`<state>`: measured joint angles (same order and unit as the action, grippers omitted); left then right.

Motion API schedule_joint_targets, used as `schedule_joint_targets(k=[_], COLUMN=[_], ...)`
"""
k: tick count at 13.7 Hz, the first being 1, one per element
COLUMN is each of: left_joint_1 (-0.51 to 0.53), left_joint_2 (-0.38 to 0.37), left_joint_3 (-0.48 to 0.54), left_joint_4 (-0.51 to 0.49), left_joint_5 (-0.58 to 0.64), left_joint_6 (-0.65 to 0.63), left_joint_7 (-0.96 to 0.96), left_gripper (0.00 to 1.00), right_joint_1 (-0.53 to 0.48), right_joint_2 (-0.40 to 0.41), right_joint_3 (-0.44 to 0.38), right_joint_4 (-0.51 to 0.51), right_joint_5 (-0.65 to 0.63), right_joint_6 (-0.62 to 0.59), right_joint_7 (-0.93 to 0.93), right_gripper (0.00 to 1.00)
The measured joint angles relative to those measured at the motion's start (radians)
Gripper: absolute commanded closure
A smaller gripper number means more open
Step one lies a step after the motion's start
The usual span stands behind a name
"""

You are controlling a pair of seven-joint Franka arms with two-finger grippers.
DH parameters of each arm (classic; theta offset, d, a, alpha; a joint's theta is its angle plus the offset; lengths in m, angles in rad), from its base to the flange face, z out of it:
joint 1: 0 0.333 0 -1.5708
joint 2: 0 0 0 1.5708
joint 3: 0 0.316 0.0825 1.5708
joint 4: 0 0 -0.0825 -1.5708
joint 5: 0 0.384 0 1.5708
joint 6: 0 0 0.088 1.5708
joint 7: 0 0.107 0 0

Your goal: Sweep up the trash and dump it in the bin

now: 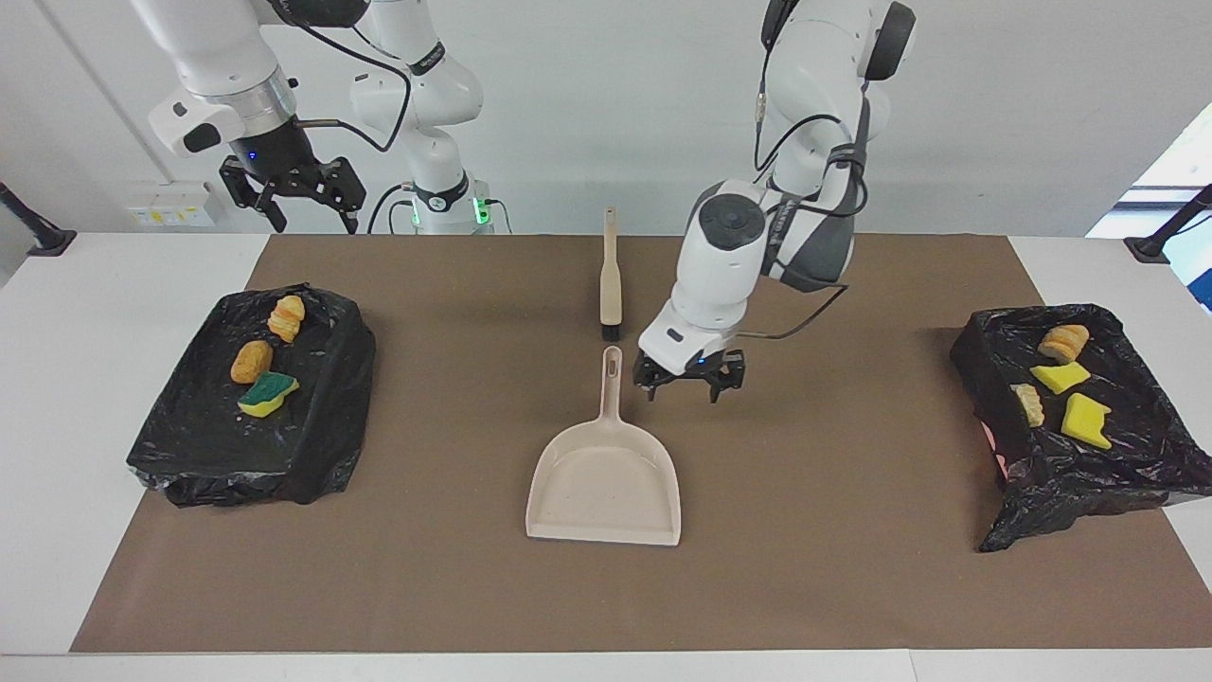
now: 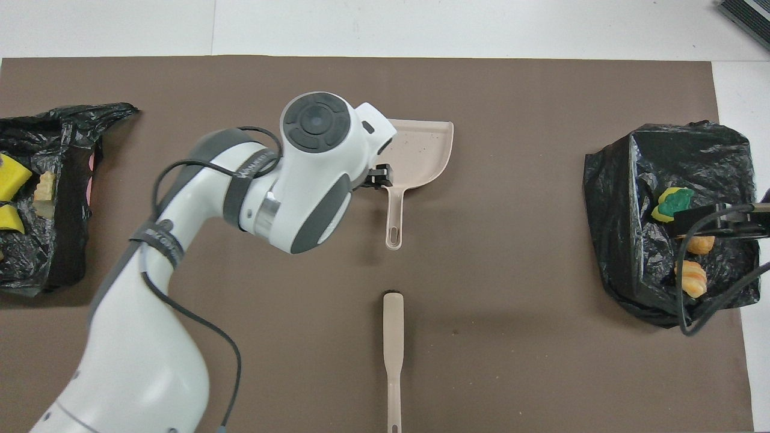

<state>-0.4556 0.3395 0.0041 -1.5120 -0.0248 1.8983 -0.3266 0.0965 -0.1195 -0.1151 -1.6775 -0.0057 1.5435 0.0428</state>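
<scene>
All the trash (image 1: 268, 358) lies in two black-lined bins (image 1: 189, 445); the empty dustpan (image 1: 606, 478) and brush (image 1: 611, 284) rest on the mat, both the left gripper (image 1: 688, 383) beside the pan's handle and the raised right gripper (image 1: 295, 197) with fingers spread, empty.

Bright even light, soft shadows, sharp focus throughout

Trash (image 1: 268, 358) lies in two black-lined bins (image 1: 256, 398), at three and nine o'clock of the brown mat.
</scene>
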Motion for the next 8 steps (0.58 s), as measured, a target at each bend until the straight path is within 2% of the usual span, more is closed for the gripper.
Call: schedule_joint_targets(k=[5, 8], left_joint_1=[0.195, 0.274], left_joint_2=[-0.238, -0.353], left_joint_3=[0.006, 0.010], left_joint_4=[-0.036, -0.039], left_joint_5=[0.001, 0.001], left_joint_6=[-0.217, -0.305], left_joint_7=[0.281, 0.366], left_gripper=[0.00, 0.00], right_joint_1=[-0.008, -0.008], right_joint_2=[-0.001, -0.002], right_joint_3=[-0.008, -0.008], right_joint_4=[0.003, 0.032], right_joint_5=[0.000, 0.000], right_joint_6=[0.001, -0.013], right_joint_7=[-0.006, -0.006], right_gripper=[0.00, 0.00])
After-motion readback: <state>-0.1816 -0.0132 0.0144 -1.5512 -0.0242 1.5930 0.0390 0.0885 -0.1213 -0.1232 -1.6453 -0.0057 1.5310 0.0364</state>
